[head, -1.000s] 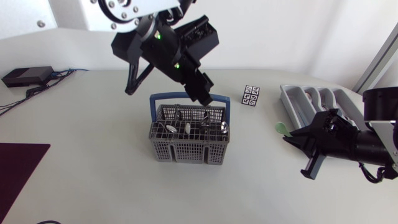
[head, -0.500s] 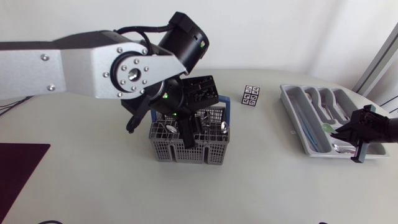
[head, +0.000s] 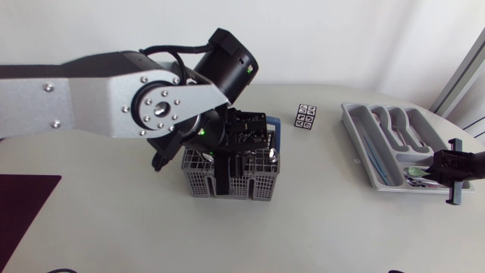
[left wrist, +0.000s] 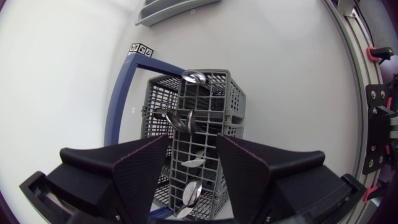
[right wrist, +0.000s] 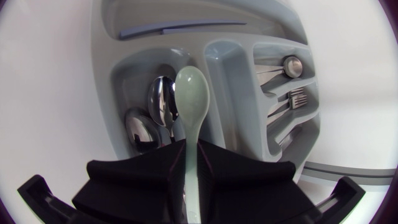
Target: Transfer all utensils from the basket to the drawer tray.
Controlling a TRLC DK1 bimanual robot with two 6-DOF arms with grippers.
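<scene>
The grey utensil basket (head: 250, 184) with a blue handle stands mid-table, and several metal spoons (left wrist: 179, 118) stick up in its cells. My left gripper (left wrist: 191, 168) hangs open right above the basket (left wrist: 208, 99), its fingers astride the spoons and gripping none of them; the head view shows it low over the basket's middle (head: 227, 163). My right gripper (right wrist: 191, 163) is shut on the handle of a pale green spoon (right wrist: 190, 102). That spoon hovers over the grey drawer tray (right wrist: 239, 59), above a compartment holding metal spoons (right wrist: 158, 106). Seen from above, the right gripper (head: 433, 170) is at the tray's (head: 362, 152) near right end.
More cutlery (right wrist: 292, 93) lies in a neighbouring tray compartment. A small black-and-white marker card (head: 306, 117) lies between basket and tray. A dark red mat (head: 23, 205) and a black box (head: 34, 92) with cables sit at the far left.
My left gripper has come down from above the handle to just over the basket's cells. My right arm has carried the green spoon rightwards, over the tray's spoon compartment.
</scene>
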